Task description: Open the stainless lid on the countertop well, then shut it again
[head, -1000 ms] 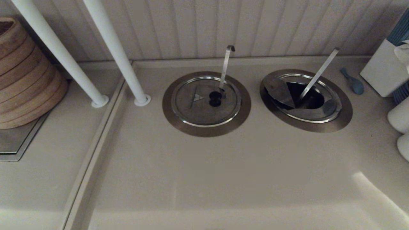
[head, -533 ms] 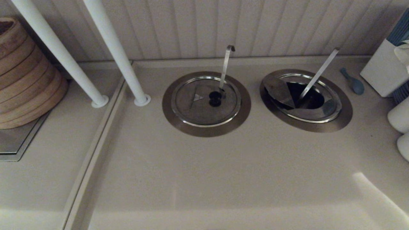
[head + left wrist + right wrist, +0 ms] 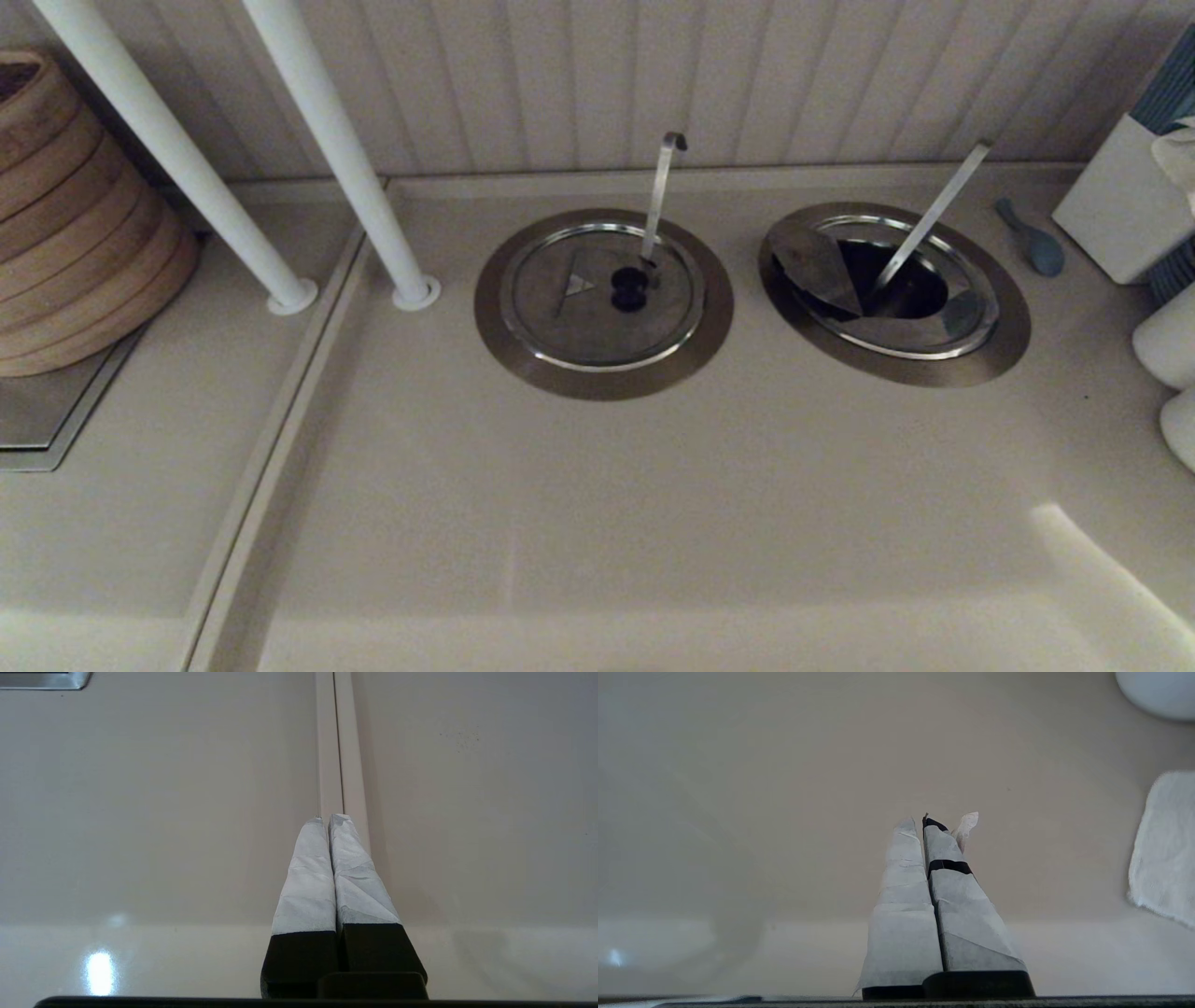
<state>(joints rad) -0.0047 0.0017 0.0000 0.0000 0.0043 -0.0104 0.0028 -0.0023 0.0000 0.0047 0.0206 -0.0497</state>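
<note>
The countertop well (image 3: 1006, 347) is the right-hand one in the head view, ringed by a wide steel collar. A straight flat-ended utensil handle (image 3: 934, 213) leans out of it. The stainless lid (image 3: 901, 334) lies in the well with a wedge-shaped flap (image 3: 815, 266) at its left and a dark opening (image 3: 901, 289) showing; no knob is visible on it. Neither gripper appears in the head view. My left gripper (image 3: 328, 819) is shut and empty over a seam in the countertop. My right gripper (image 3: 920, 822) is shut and empty over bare counter.
A second steel-collared well (image 3: 504, 336) to the left has a closed lid with a black knob (image 3: 627, 287) and a hook-tipped handle (image 3: 661, 187). Two white poles (image 3: 345, 159), bamboo steamers (image 3: 75, 233), a blue spoon (image 3: 1032, 241) and a white box (image 3: 1116, 210) line the edges.
</note>
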